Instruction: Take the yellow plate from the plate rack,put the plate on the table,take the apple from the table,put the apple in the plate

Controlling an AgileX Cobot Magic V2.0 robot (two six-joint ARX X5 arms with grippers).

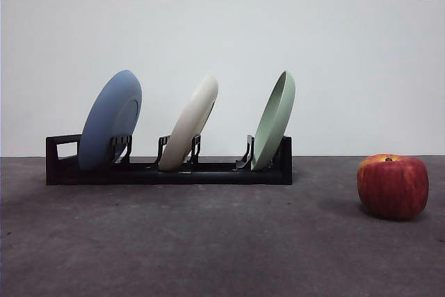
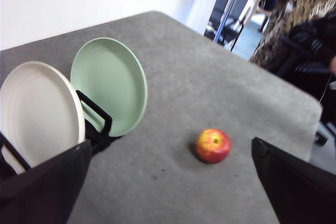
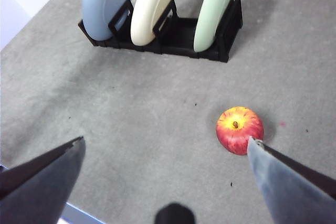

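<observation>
**Plates racked, apple alone on table, both grippers high and empty**

Dark grey table [image 1: 208, 248] across the whole lower half of the front view, white wall with two sockets behind. Long black plate rack [image 1: 174, 170] at centre left of that frame, handle loop at its left end. Three plates on edge in its slots, all tilted to the right: blue plate [image 1: 110, 119] at left, yellow plate [image 1: 191, 122] in the middle, pale green plate [image 1: 274, 119] at right. Cream in colour, that middle plate, and untouched by either gripper. Red apple [image 1: 393, 186] at lower right of the front frame, on the table, well apart from the rack's right end, stem up, yellow-orange patch near the stem.

No arm anywhere in the front view.

Left gripper [image 2: 168, 182]: jaws wide apart, empty, above the table. In the left wrist frame, yellow plate [image 2: 37, 111] at far left, partly behind the left-hand jaw; pale green plate [image 2: 109, 85] beside it; apple [image 2: 213, 146] at lower centre, in the gap between the jaws but well below them.

Right gripper [image 3: 165, 171]: jaws also spread wide, nothing between them. In the right wrist frame, rack [image 3: 178, 38] with all three plates along the upper edge, far from the jaws; apple [image 3: 239, 129] at centre right, just beside the tip of the right-hand jaw in the picture, no contact visible.
</observation>
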